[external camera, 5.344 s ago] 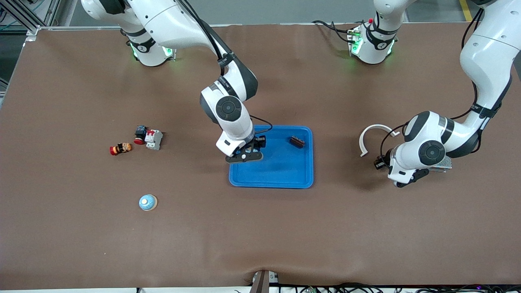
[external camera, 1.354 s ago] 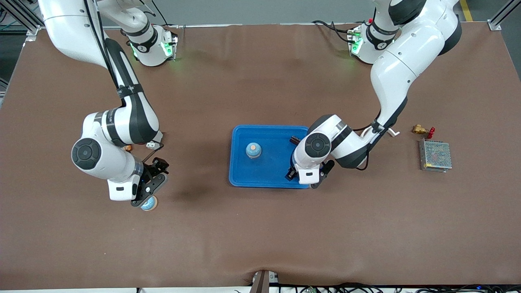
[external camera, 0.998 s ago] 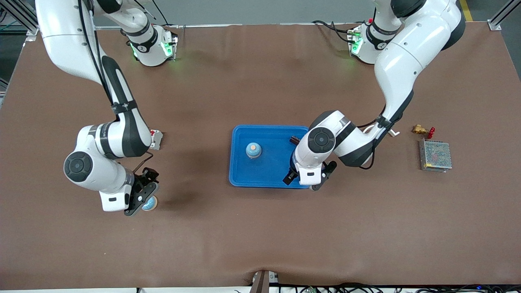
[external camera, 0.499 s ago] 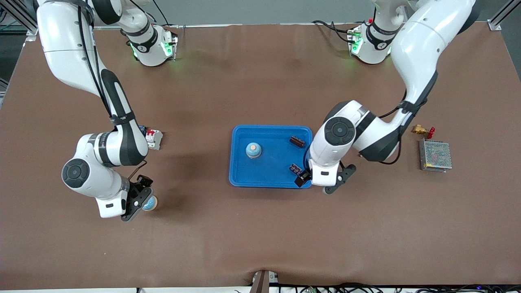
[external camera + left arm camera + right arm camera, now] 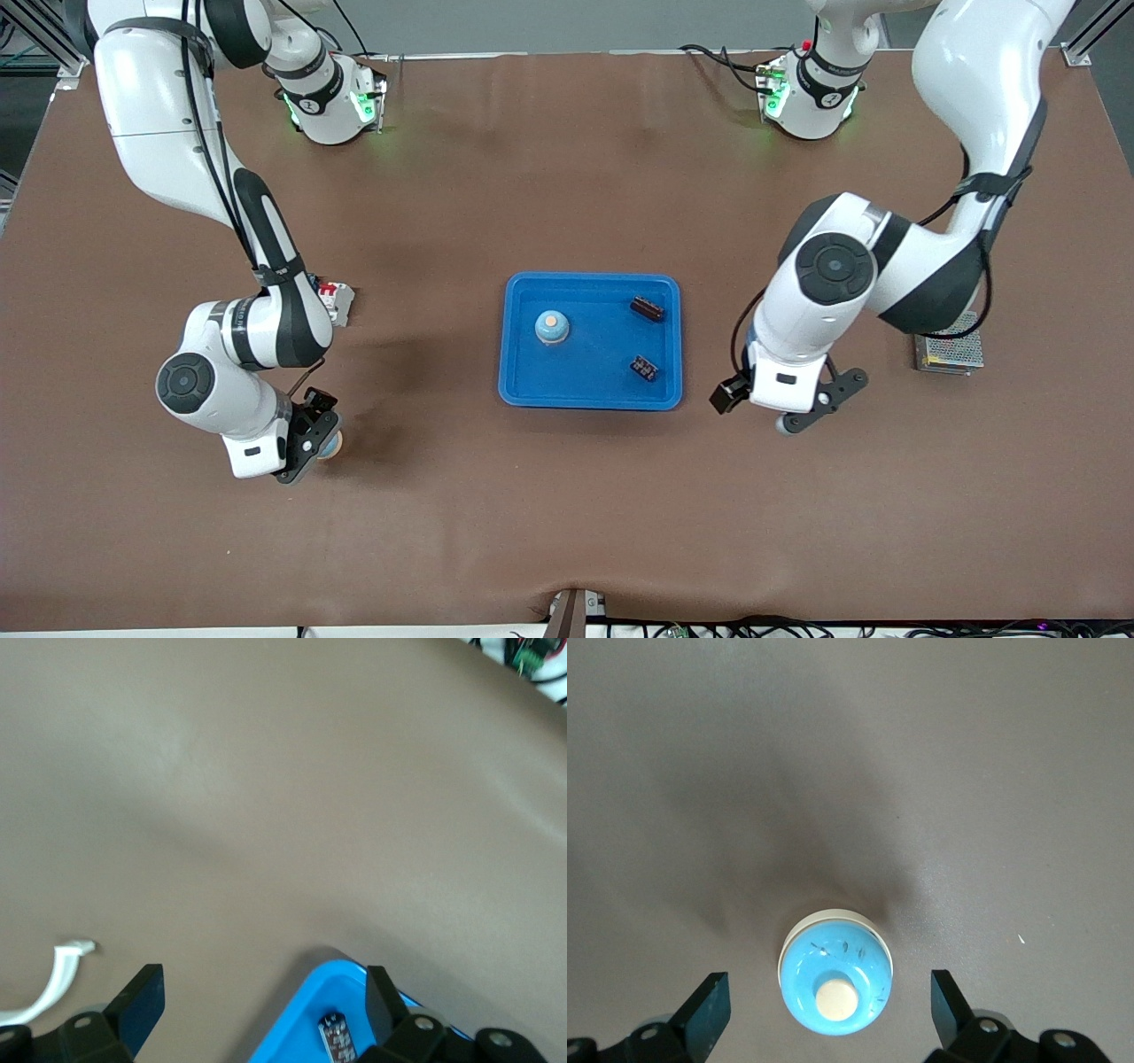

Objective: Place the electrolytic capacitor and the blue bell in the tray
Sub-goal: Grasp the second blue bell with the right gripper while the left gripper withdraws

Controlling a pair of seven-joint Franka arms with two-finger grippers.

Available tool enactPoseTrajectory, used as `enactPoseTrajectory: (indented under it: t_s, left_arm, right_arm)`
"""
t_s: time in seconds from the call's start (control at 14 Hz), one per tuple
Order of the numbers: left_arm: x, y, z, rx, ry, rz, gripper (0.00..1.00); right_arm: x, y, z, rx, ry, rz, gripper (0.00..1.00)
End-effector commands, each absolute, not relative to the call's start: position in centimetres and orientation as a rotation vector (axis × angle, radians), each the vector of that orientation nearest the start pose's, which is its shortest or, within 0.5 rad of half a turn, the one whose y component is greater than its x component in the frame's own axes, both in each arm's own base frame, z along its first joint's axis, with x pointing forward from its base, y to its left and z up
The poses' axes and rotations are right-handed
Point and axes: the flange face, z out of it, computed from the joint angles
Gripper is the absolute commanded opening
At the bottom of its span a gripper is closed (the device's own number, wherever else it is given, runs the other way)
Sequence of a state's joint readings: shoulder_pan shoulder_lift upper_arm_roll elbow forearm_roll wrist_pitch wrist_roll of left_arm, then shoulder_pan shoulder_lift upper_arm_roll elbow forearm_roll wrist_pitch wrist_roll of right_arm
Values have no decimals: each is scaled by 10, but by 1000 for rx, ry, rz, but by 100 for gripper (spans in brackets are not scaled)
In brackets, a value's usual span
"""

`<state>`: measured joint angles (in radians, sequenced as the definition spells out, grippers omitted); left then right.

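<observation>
The right gripper is held with its fingers spread wide and empty, directly over a blue bell with a white button, which stands on the brown table toward the right arm's end, nearer to the front camera than the tray. A white circuit breaker is seen farther from the camera than that bell, partly hidden by the right arm. The left gripper is likewise spread and empty, over bare table just beside the tray's rim toward the left arm's end. The bright blue tray lies at the middle of the table; in it a second blue bell with an orange button is standing, and two small dark components are lying apart from it. A metal mesh box is partly covered by the left arm. A white curved piece is seen in the left wrist view.
</observation>
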<state>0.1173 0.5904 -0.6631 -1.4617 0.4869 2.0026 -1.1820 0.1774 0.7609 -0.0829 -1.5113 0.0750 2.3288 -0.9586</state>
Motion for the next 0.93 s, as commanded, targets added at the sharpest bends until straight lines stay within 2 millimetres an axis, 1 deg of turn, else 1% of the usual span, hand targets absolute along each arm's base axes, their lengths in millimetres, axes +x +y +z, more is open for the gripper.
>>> enactPoseTrajectory:
  t_s: [0.0, 0.14, 0.29, 0.36, 0.5, 0.57, 0.71, 0.78, 0.86]
  left_arm:
    - [654, -231, 425, -3035, -780, -149, 100]
    - [655, -200, 447, -3041, -706, -136, 100]
    - [651, -175, 463, -3017, -574, -103, 100]
    - [648, -157, 478, -3001, -523, -93, 100]
    - [642, -132, 501, -3004, -431, -59, 100]
    - [642, -116, 518, -3028, -420, -57, 100]
    - [639, -100, 531, -3028, -402, 4, 100]
    - [636, -90, 543, -3014, -418, 24, 100]
    - [632, -82, 548, -2997, -423, 73, 100]
  right_arm:
    - [720, 68, 210, -2729, -1614, -86, 100]
    - [720, 68, 209, -2733, -1619, -105, 100]
    - [719, 66, 205, -2738, -1614, -117, 100]
    - [719, 66, 203, -2737, -1612, -114, 100]
    - [719, 67, 197, -2736, -1611, -117, 100]
    - [718, 66, 193, -2737, -1606, -110, 100]
    - [714, 65, 183, -2741, -1603, -120, 100]
    - [713, 67, 181, -2739, -1606, -122, 100]
    - [713, 67, 181, -2739, -1606, -122, 100]
